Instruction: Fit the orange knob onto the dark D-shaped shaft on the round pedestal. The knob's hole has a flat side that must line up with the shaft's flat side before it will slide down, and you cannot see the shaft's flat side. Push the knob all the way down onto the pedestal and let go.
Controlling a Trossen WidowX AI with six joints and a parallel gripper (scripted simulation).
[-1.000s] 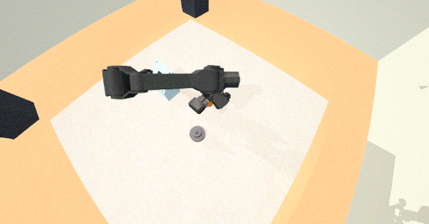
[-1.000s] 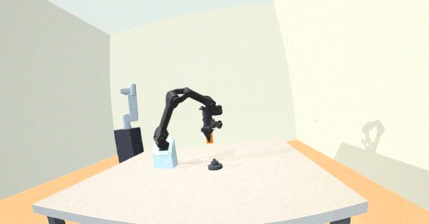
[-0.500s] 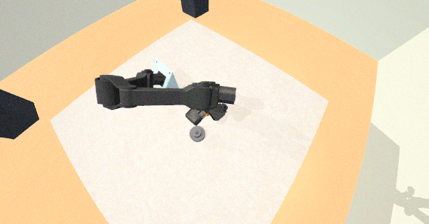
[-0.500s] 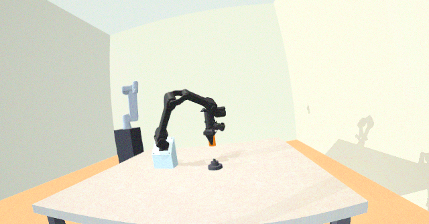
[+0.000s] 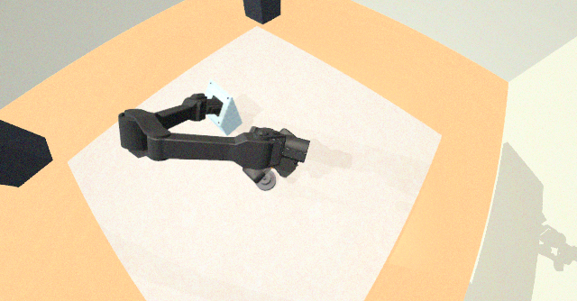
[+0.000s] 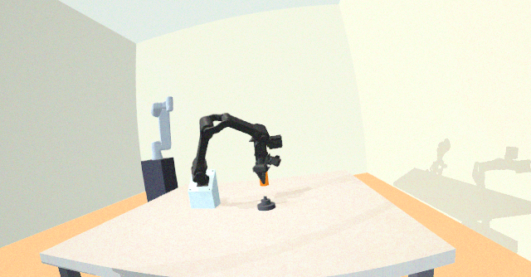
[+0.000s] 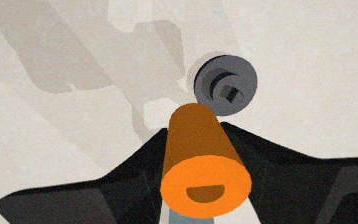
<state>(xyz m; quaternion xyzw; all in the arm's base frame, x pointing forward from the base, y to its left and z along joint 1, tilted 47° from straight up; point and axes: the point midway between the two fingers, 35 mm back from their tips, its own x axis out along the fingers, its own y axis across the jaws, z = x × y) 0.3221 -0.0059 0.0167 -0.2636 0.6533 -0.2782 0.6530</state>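
Lab-like room, robot arm [image 5: 198, 149] [image 6: 202, 148] on table [image 5: 315, 229] [image 6: 249, 240].

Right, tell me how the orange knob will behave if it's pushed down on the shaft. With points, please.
The orange knob [image 6: 265, 180] [image 7: 190, 132] would probably stay stiff, its sides looking straight and undented. Its smooth, round wall might let it twist between the fingers if the flats meet misaligned.

Bright, slightly washed-out light fills the top and exterior views; the wrist view is dimmer. All 3 are finely grained. Soft, overlapping shadows fall on the tabletop [image 5: 189, 220] [image 6: 232, 235] [image 7: 310, 50], and sharper ones on the pale wall [image 5: 550, 166] [image 6: 448, 82]. In the top and exterior views, wide-angle distortion bows straight edges. Nothing looks clearly out of focus.
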